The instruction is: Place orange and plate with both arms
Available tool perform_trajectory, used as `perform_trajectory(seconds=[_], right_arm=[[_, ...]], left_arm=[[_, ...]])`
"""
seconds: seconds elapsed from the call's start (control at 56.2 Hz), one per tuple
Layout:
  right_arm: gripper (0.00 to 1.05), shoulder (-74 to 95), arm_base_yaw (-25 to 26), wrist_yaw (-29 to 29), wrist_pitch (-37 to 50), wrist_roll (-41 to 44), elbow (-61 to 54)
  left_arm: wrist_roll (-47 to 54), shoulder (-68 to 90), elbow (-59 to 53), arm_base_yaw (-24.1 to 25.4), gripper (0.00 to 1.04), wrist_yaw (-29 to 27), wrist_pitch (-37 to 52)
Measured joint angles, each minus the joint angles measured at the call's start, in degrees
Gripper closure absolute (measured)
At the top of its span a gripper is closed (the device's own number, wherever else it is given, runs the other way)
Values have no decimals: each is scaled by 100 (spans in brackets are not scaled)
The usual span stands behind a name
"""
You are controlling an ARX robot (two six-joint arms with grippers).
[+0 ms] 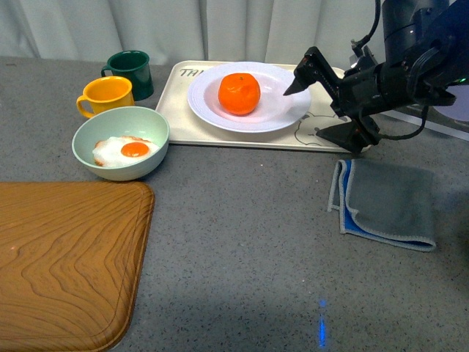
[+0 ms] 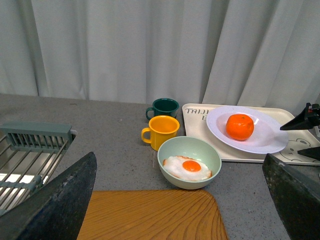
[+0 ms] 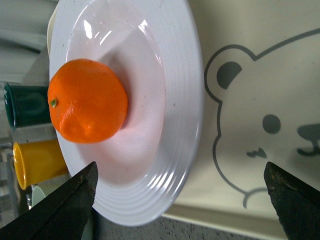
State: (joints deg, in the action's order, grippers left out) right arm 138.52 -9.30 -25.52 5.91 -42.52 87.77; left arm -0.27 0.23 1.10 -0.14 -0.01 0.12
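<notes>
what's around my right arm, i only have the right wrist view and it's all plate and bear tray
Observer: A folded grey cloth lies on the table, off the tray, on the robot's side of the open right gripper.
Operator: where's the left one
Observer: Out of the front view. Its wrist view shows the left gripper open, held back over a wooden board.
Operator: anything else out there
Observer: A pale green bowl holding a fried egg stands beside the yellow mug.
</notes>
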Motion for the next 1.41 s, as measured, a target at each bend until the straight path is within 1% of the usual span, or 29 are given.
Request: perform_trajectory(seconds=[0.053, 0.142, 0.16, 0.178, 0.196, 0.214, 0.231, 0.249, 0.267, 0.302, 0.32, 0.356, 0.427, 0.516, 0.534, 0.676, 0.872, 1.05, 1.085, 1.121, 1.157, 1.352, 1.406], right_arm=[[10, -181, -7, 160, 11, 186, -164], [9, -293, -9, 175, 20, 332, -203], [11, -293, -42, 437, 264, 446, -280], [14, -297, -59, 861, 811, 756, -474], [19, -332, -90, 1602, 1729, 1241, -822], [22, -350, -109, 2109, 2339, 1502, -1082], [26, -380, -120, 2505, 2922, 1930, -1388], [31, -457, -118, 2929, 3797, 2350, -1869], [35, -511, -107, 3145, 4360, 2658, -2190], [44, -732, -59, 3392, 5589, 3311, -2922], [46, -791, -44, 3399, 5764, 3355, -3047], [53, -1113, 26, 3392, 6345, 3674, -3508], [64, -1674, 120, 3357, 6835, 3923, -4052], [78, -2332, 238, 3296, 7069, 4089, -4684], [80, -2391, 249, 3289, 7082, 4098, -4758], [104, -3025, 348, 3139, 7158, 4199, -5794], [104, -4000, 476, 2999, 7154, 4234, -6741], [104, -4848, 590, 2909, 6933, 4234, -7399], [104, -5001, 629, 2846, 6865, 4234, -7499], [104, -5209, 754, 2621, 6784, 4236, -7624], [104, -5368, 813, 2581, 6714, 4236, -7709], [104, -6290, 920, 2581, 6214, 4236, -8131], [104, -6583, 920, 2581, 5884, 4236, -8155]], left_arm=[[-2, 0, 0, 0, 7, 0, 0], [0, -2, 0, 0, 7, 0, 0], [0, -2, 0, 0, 7, 0, 0], [-2, -2, 0, 0, 7, 0, 0], [0, -2, 0, 0, 7, -4, 0], [0, 0, 0, 0, 7, 0, 0], [0, 0, 0, 0, 7, 7, 0], [0, -2, 0, 0, 7, 2, 0], [0, 0, 0, 0, 7, 0, -2], [0, 0, 0, 0, 7, -2, -4], [0, 0, 0, 0, 7, -2, -4], [0, -2, 0, 0, 7, -2, -4], [0, -2, 0, 0, 7, 0, -4], [0, -2, 0, 0, 7, 0, -4], [0, -2, 0, 0, 7, 0, -4], [0, -2, 0, 0, 7, 0, -4], [0, -2, 0, 0, 7, 0, -4], [0, -2, 0, 0, 7, 0, -4], [0, -2, 0, 0, 7, 0, -4], [0, -2, 0, 0, 7, 0, -4], [0, -2, 0, 0, 7, 0, -4], [0, -2, 0, 0, 7, 2, -4], [0, -2, 0, 0, 7, 0, -4]])
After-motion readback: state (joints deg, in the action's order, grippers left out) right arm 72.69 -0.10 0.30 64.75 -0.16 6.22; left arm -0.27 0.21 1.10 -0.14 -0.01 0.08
